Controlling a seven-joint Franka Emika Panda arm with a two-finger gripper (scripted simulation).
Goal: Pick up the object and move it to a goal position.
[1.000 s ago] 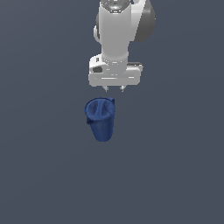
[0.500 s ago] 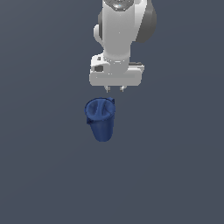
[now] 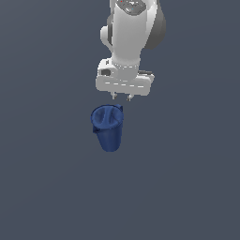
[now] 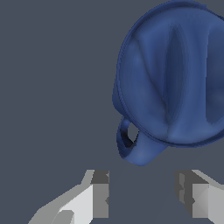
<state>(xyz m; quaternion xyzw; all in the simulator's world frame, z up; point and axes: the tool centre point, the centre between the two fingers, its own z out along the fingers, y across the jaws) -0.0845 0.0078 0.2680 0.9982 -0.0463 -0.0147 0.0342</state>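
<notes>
Exterior view: the dark blue cup point(image 3: 108, 127) stands upright on the tabletop point(image 3: 47, 187), its long axis vertical, wide round rim on top and body tapering down to a narrow base. A small loop-like projection sits at the rim's far right side in the exterior view; whether it is a handle or a spout cannot be told from here. In the wrist view the closed lid of the cup point(image 4: 175, 78) faces the camera, its raised grip bar showing, with the loop hanging off the rim edge nearest the fingers.

The tabletop is a plain, flat, dark grey-blue surface that fills both views; no walls or other room features show.

The white arm point(image 3: 131, 37) hangs above the cup with its fingers point(image 3: 121, 97) pointing down. They are spread wide with nothing between them. The tips sit just above the far edge of the rim, apart from it, with the cup off to one side rather than between them.
</notes>
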